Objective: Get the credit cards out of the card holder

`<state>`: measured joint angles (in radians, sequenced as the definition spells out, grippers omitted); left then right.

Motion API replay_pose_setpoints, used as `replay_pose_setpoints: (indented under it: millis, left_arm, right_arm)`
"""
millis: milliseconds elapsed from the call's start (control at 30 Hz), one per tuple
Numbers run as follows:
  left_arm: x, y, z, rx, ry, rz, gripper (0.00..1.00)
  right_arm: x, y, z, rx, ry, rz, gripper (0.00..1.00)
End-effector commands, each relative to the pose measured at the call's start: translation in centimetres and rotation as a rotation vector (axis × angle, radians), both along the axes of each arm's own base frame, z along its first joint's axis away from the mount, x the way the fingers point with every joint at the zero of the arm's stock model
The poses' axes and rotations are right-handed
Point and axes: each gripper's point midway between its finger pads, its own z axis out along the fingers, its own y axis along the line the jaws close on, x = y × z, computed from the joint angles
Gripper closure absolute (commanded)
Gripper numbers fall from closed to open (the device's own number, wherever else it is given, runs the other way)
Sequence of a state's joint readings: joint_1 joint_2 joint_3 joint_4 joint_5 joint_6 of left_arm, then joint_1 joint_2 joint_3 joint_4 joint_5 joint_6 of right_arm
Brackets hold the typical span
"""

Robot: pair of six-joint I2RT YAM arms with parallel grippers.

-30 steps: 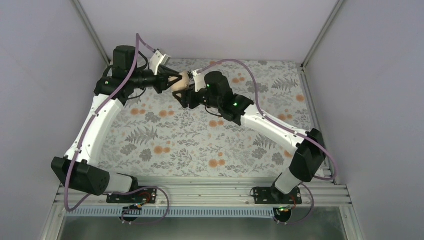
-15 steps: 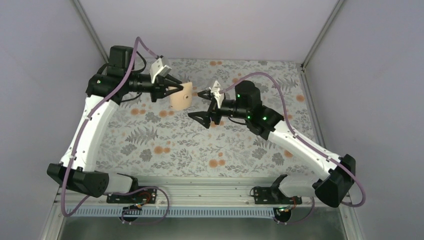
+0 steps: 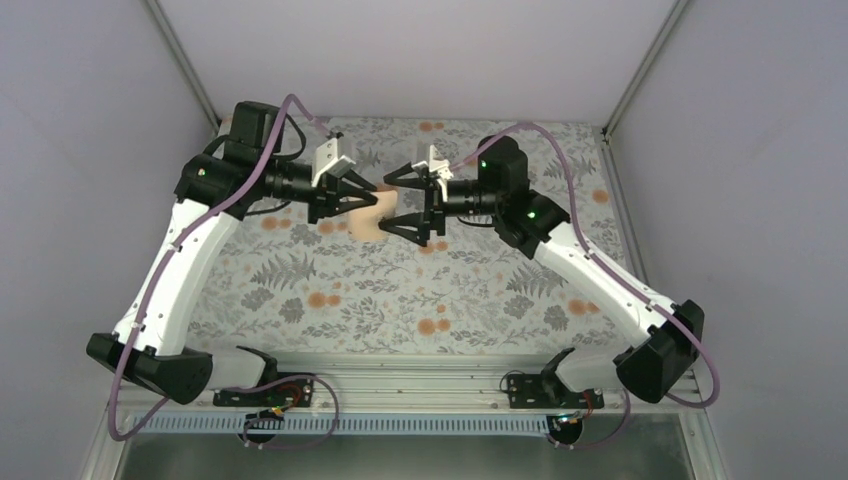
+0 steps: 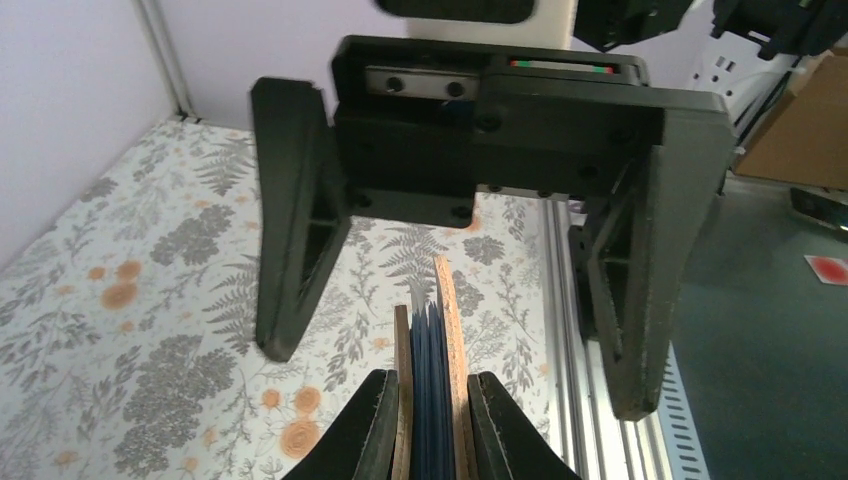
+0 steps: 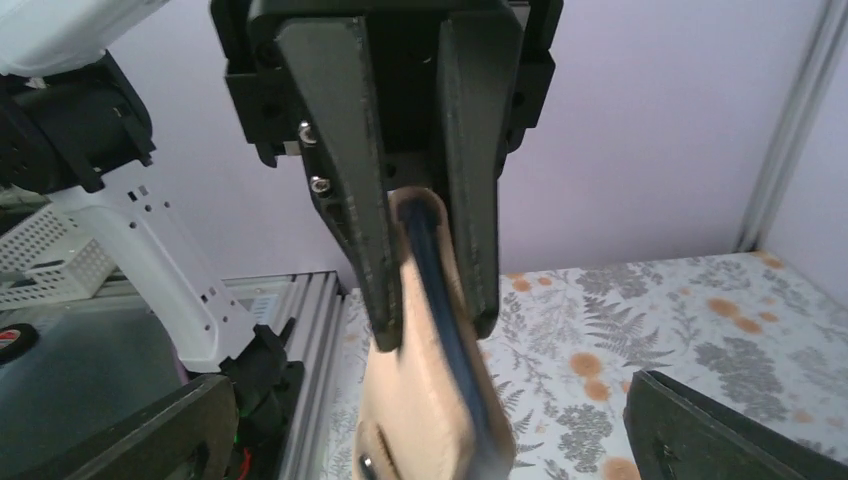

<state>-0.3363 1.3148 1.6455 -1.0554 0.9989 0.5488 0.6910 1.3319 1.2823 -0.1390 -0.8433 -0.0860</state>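
One card holder (image 5: 415,420), folded, is pinched in mid-air by the left tool (image 5: 430,315) above the bench (image 3: 330,300). The right tool (image 3: 388,203) gapes wide around its end, not touching.

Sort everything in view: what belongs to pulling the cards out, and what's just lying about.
Job: card holder, clamped in the left gripper; right gripper, jaws open, facing it; no cards clearly showing.
Lying about: floral table cover; cardboard box; white basket.
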Motion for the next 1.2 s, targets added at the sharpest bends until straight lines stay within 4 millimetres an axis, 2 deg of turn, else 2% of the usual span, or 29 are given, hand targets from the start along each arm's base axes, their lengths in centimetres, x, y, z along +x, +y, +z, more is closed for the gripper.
replay_pose_setpoints:
  millis: [0,67,133,200,300,367,400,433,467,500,533,567,667,767,833,867,967,1033,1067,1100,1167]
  left_arm:
    - [-1.9,-0.3,1.7,-0.028,-0.067,-0.065,0.98]
    - [-2.0,-0.4,1.7,-0.026,-0.069,-0.068,0.98]
    - [-2.0,-0.4,1.7,-0.024,-0.071,-0.069,0.98]
    - [-2.1,-0.4,1.7,-0.024,-0.072,-0.071,0.98]
    - [-2.5,-0.4,2.0,-0.033,-0.079,-0.088,0.98]
    - [-2.3,-0.4,1.9,-0.03,-0.08,-0.081,0.97]
    - [-2.2,-0.3,1.9,-0.027,-0.078,-0.073,0.87]
    - [-1.9,-0.3,1.8,-0.021,-0.075,-0.056,0.63]
    - [-1.5,-0.2,1.7,-0.012,-0.066,-0.029,0.33]
    - [-0.9,-0.1,1.5,0.0,-0.055,0.008,0.11]
    - [-0.1,0.1,1.1,0.021,-0.05,0.056,0.01]
    - [0.1,0.4,0.6,0.033,-0.038,0.084,0.0]
    - [-0.4,0.6,-0.5,0.031,-0.038,0.087,0.0]
    - [-1.0,0.4,-1.6,0.018,-0.008,0.054,0.01]
    - [-0.7,0.1,-2.2,0.009,0.024,0.05,0.08]
    - [-0.4,-0.1,-2.4,0.006,0.043,0.049,0.15]
    - [-0.3,-0.4,-2.4,0.005,0.056,0.028,0.43]
    - [-0.7,-0.5,-2.2,-0.01,0.05,0.001,0.68]
    - [-1.0,-0.5,-2.0,-0.018,0.045,-0.01,0.85]
    - [-1.2,-0.5,-2.0,-0.021,0.043,-0.015,0.95]
    - [-1.4,-0.3,-1.9,-0.017,0.037,-0.012,0.97]
  right_arm:
    - [-0.1,0.4,0.9,0.028,0.045,0.062,0.05]
    - [0.0,0.5,0.3,0.017,0.064,0.07,0.16]
    - [-0.5,0.5,0.1,0.015,0.073,0.098,0.34]
    - [-0.8,0.5,-0.1,0.011,0.075,0.118,0.54]
    - [-0.8,0.3,-0.7,-0.003,0.077,0.103,0.91]
    - [-0.7,0.1,-0.8,-0.006,0.075,0.085,0.96]
    - [-0.9,0.0,-0.8,-0.006,0.075,0.084,0.96]
    - [-0.9,-0.2,-0.8,-0.005,0.075,0.08,0.96]
    - [-0.9,-0.3,-0.7,-0.002,0.072,0.072,0.96]
    - [-0.9,-0.5,-0.5,0.001,0.069,0.062,0.96]
    - [-0.8,-0.6,-0.3,0.003,0.065,0.044,0.96]
    - [-0.7,-0.7,-0.1,0.006,0.065,0.025,0.96]
    - [-0.6,-1.4,1.1,0.037,0.045,-0.014,0.96]
    - [-1.6,-1.8,2.3,0.085,0.025,0.006,0.96]
    - [-1.9,-2.1,3.0,0.107,0.014,0.008,0.96]
    - [-1.9,-2.1,3.1,0.109,0.013,0.009,0.96]
    - [-1.9,-2.1,3.1,0.102,0.008,0.009,0.96]
    - [-1.9,-2.1,3.1,0.092,0.003,0.006,0.96]
    - [-1.9,-2.2,3.0,0.088,0.003,0.002,0.96]
    - [-1.8,-2.2,2.9,0.084,0.004,-0.007,0.96]
    - [-1.3,-2.2,2.8,0.077,0.01,-0.036,0.96]
